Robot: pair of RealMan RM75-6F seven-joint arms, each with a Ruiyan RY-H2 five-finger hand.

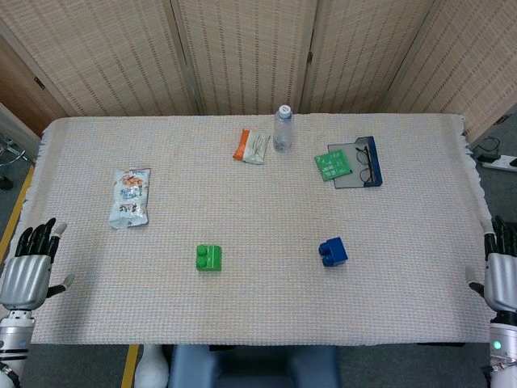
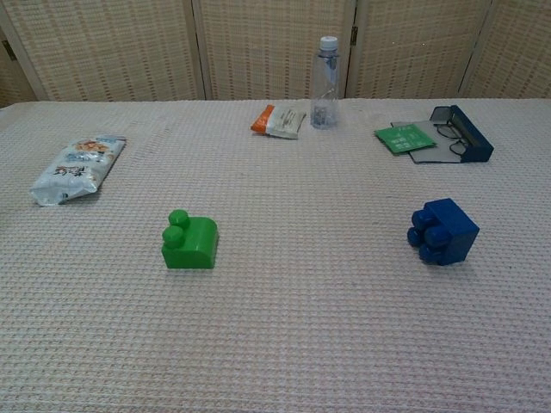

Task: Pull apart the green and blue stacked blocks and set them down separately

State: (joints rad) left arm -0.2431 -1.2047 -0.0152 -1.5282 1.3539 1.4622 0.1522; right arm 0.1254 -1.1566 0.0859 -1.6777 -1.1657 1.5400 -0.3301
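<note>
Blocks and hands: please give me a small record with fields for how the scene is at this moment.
green block: upright on the table, studs up, nothing touching it
blue block: lying on its side, apart from the green one
left hand: above the table near its left edge, fingers apart, holding nothing
right hand: off the right edge, holding nothing
task state: blocks separated and set down

Two blocks are sitting well apart on the desk [image 1: 266, 323] before me: one block [image 1: 209, 258] toward 11 o'clock, the other block [image 1: 333, 251] toward 1 o'clock. A bottle [image 1: 281, 128] is standing far off at 12. My left robot hand [image 1: 27, 271] is raised over the desk near its 9 o'clock edge, my right robot hand [image 1: 502, 271] off its 3 o'clock edge.
</note>
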